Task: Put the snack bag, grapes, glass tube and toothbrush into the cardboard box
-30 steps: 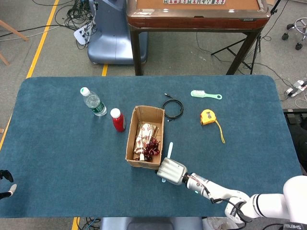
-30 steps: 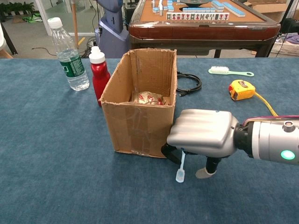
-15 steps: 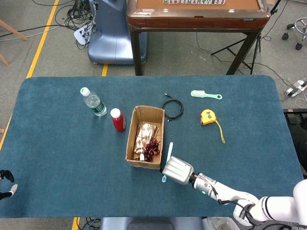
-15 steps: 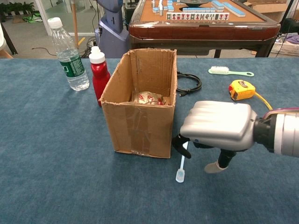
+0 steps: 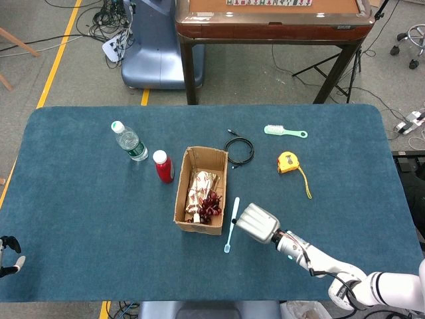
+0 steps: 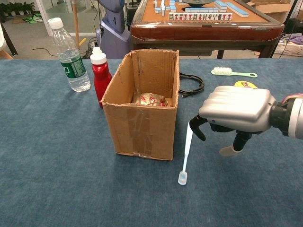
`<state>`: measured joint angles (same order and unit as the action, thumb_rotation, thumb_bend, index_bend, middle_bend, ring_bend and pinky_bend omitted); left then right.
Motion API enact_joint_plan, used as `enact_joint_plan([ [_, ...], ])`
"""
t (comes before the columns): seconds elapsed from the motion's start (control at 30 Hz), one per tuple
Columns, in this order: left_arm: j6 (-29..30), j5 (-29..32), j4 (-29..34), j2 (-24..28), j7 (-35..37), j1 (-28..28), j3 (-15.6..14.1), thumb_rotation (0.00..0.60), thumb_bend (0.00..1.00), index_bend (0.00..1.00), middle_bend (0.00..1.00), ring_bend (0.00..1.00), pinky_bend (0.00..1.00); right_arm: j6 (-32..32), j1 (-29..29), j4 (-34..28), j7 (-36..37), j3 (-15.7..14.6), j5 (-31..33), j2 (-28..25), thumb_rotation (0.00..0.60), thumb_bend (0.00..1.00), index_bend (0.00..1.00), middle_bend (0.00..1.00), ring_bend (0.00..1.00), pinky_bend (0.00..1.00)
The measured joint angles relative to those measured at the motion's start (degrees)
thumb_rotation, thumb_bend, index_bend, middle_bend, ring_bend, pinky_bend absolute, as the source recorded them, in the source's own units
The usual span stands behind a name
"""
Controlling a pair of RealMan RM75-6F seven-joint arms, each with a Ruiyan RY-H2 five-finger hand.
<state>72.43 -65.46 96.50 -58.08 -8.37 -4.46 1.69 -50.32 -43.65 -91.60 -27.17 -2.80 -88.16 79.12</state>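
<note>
left hand (image 5: 8,253): only a sliver shows at the table's near left edge; its state cannot be told. toothbrush (image 6: 186,151): flat on the blue table (image 5: 86,212), just beside the cardboard box (image 6: 142,127), bristle end nearest the robot. right hand (image 6: 234,113): poised over the handle end of the toothbrush, fingers curled downward, holding nothing. inside the cardboard box: snack bag (image 5: 201,183) and grapes (image 5: 211,205); no glass tube can be made out. farther back: red bottle (image 6: 99,74), water bottle (image 6: 67,56), black cable (image 5: 239,149), yellow tape measure (image 5: 287,162), green brush (image 5: 284,131).
</note>
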Motion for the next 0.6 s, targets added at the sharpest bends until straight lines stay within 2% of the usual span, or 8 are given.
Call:
enact_joint_plan([
  [0.17, 0.0, -0.1, 0.0, 0.0, 0.1, 0.0, 0.0, 0.6, 0.28, 0.56, 0.46, 0.37, 0.65, 1.9, -0.3, -0.3, -1.4, 0.8, 3.2, -0.6, 0.6, 0.46, 0.42, 1.0, 1.0, 1.0],
  [0.43, -0.1, -0.1, 0.0, 0.1, 0.2, 0.0, -0.1, 0.6, 0.28, 0.56, 0.46, 0.37, 0.65, 4.6, -0.9, -0.5, -4.2, 2.2, 9.1, -0.9, 0.6, 0.91, 0.37, 1.0, 1.0, 1.0],
  [0.5, -0.1, -0.1, 0.0, 0.1, 0.2, -0.1, -0.1, 0.6, 0.28, 0.56, 0.46, 0.37, 0.65, 5.0, -1.0, -0.4, -4.8, 2.5, 10.3, -0.8, 0.6, 0.98, 0.35, 1.0, 1.0, 1.0],
  [0.6, -0.2, -0.1, 0.0, 0.1, 0.2, -0.1, -0.1, 0.6, 0.28, 0.56, 0.46, 0.37, 0.65, 5.3, -1.2, -0.1, -5.4, 2.8, 11.4, -0.7, 0.6, 1.0, 0.32, 1.0, 1.0, 1.0],
])
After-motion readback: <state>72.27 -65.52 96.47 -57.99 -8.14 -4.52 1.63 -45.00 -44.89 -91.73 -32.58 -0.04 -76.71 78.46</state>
